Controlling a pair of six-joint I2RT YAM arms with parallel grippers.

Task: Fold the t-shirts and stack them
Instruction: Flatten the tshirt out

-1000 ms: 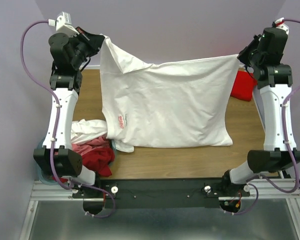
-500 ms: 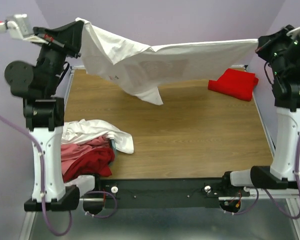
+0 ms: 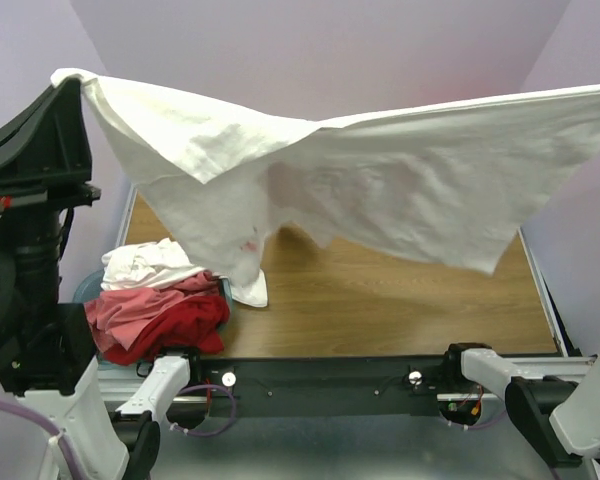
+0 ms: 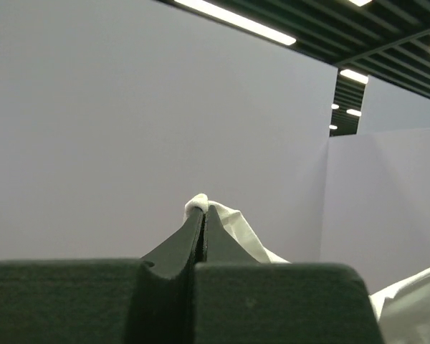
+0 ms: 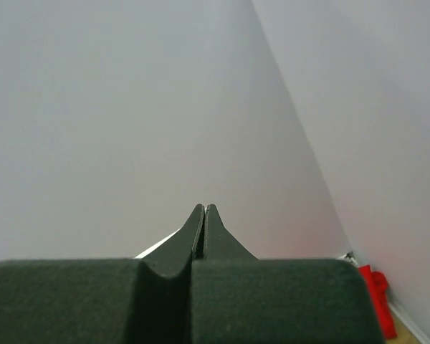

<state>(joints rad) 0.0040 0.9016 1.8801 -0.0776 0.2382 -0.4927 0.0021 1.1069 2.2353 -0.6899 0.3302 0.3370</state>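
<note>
Evidently light and limp: white cloth t-shirt (image 3: 410, 190) spans the upper frame, sagging between holds. Left jaws pinch one corner shut; right jaws clamp the far-right edge. Corners suit gripping.

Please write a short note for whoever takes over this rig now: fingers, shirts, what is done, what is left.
Left gripper: fingers shut on one corner of the white t-shirt.
Right gripper: fingers shut, seemingly on the other end; only a white sliver shows.
Done: shirt raised and spread above the table, not folded.
Pile of shirts at near left; red cloth by the far wall.
Left: lay down, fold, stack; then the pile.
</note>
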